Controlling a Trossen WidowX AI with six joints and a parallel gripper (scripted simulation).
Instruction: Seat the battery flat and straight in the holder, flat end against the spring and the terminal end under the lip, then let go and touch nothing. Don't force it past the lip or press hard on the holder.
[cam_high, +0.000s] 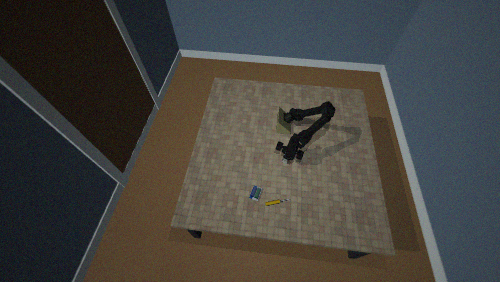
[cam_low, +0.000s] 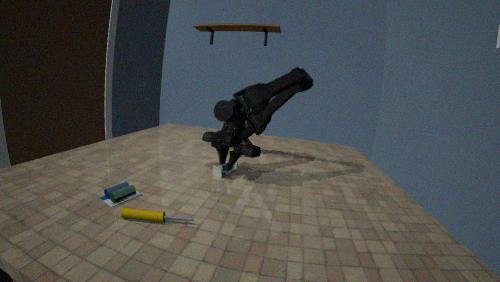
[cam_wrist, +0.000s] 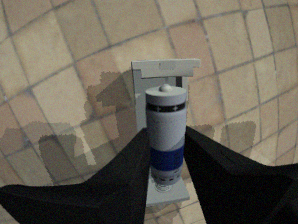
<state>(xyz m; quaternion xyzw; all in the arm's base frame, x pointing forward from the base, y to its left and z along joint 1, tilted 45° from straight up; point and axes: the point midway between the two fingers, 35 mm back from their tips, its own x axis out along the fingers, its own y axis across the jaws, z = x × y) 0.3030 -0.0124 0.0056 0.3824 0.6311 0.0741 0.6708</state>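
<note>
The battery is grey-white with a blue band and a dark ring. In the wrist view its terminal end points up the picture, towards the lip, and its flat end is near the spring. The light grey holder lies on the table below it. The lip is beyond the terminal, with part of the holder's floor showing between them. My gripper is shut on the battery's sides, low over the holder. Whether the flat end touches the spring, and how level the battery lies, I cannot tell.
A yellow screwdriver lies near the table's front. Beside it lie a blue cylinder and a green cylinder on a small white-and-blue piece. An olive panel stands at the arm's base. A wooden shelf is on the back wall.
</note>
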